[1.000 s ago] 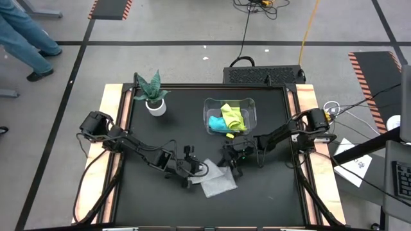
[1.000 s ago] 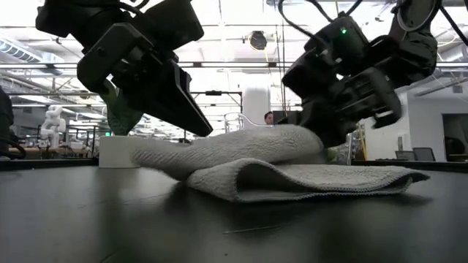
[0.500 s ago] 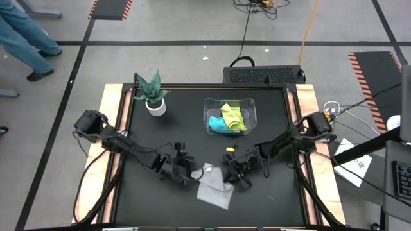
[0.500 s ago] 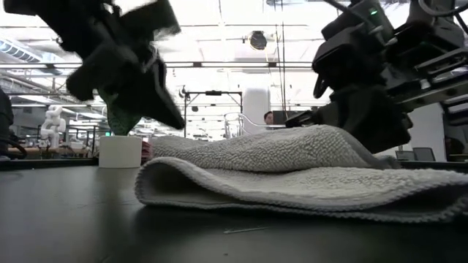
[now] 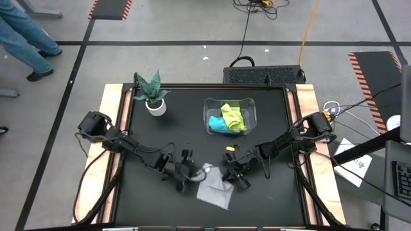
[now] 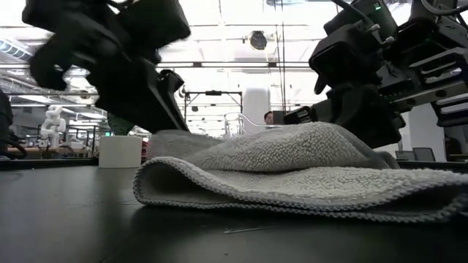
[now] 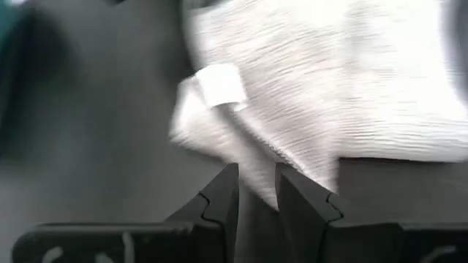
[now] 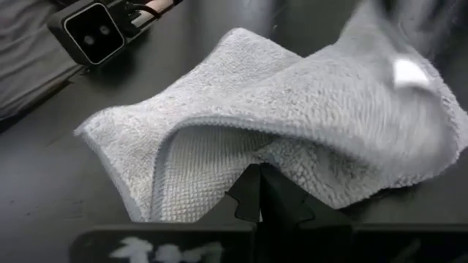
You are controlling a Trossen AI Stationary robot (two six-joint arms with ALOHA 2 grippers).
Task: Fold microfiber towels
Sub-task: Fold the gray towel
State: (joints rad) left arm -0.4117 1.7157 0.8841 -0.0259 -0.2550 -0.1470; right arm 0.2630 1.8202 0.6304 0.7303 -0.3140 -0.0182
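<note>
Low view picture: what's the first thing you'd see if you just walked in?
A fluffy light grey towel lies folded over on the black table, right up close. The left gripper and right gripper hang over it, one at each side. Farther back, a white pot holds a green plant.

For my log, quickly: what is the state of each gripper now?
Left gripper: slightly open, holding nothing, at the grey towel's edge.
Right gripper: closed on the grey towel.
</note>
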